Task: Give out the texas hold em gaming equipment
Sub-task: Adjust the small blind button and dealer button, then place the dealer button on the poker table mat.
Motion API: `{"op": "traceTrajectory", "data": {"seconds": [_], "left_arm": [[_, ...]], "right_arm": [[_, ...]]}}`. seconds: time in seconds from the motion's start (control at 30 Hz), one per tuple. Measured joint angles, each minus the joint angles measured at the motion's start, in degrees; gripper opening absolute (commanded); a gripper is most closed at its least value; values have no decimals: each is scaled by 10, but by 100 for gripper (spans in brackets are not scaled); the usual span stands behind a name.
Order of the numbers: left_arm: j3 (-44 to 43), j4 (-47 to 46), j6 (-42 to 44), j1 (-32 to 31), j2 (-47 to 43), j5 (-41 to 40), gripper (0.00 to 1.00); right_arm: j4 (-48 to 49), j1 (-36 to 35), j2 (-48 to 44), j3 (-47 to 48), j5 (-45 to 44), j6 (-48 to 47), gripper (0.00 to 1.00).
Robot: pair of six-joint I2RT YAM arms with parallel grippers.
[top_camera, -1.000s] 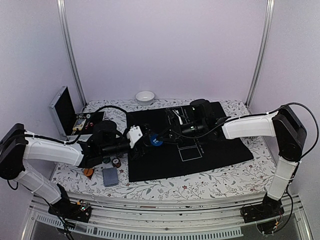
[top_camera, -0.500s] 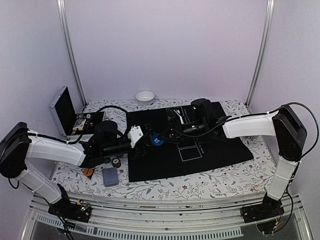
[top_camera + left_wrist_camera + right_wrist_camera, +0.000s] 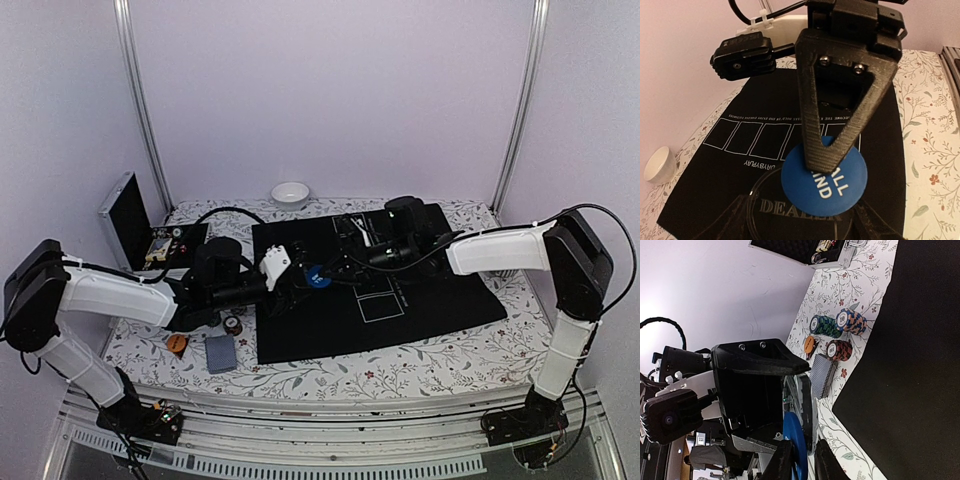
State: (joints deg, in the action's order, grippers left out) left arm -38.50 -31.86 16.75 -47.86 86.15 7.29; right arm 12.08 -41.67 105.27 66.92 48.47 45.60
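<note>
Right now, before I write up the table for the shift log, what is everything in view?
blue button disc: one, blue, raised above the mat between both grippers
chip stacks: three, green, orange-blue and red-brown, on the cloth left of the mat
orange disc: one, orange, beside the stacks
card deck: one, grey-blue, nearer the arms than the stacks
black mat: one, black with white print, mid-table
white bowl: one, white, far edge
silver case: one, silver, open, far left
floral cloth: one, white patterned, covering the table
left gripper: one, black, jaws closed on the clear DEALER disc, next to the blue disc
right gripper: one, black, fingers on the disc's two faces
</note>
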Motion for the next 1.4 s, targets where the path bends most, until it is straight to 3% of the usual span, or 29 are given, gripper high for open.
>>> {"op": "traceTrajectory", "data": {"seconds": [0.07,0.27,0.53,0.8,1.4], "left_arm": [[0,1,-3,0,2,-1,24],[0,14,-5,5,3,-25,24],[0,24,-5,6,8,-36,24],[-5,31,-14,12,13,-48,24],[-287,148,-137,45,300,-114,29]], "right_arm": [[0,0,2,0,0,0,24],[-1,1,4,0,0,-3,25],[-1,1,8,0,1,-3,5],[-1,9,8,0,1,-4,2],[-71,141,-160,-72,-55,-64,2]]}}
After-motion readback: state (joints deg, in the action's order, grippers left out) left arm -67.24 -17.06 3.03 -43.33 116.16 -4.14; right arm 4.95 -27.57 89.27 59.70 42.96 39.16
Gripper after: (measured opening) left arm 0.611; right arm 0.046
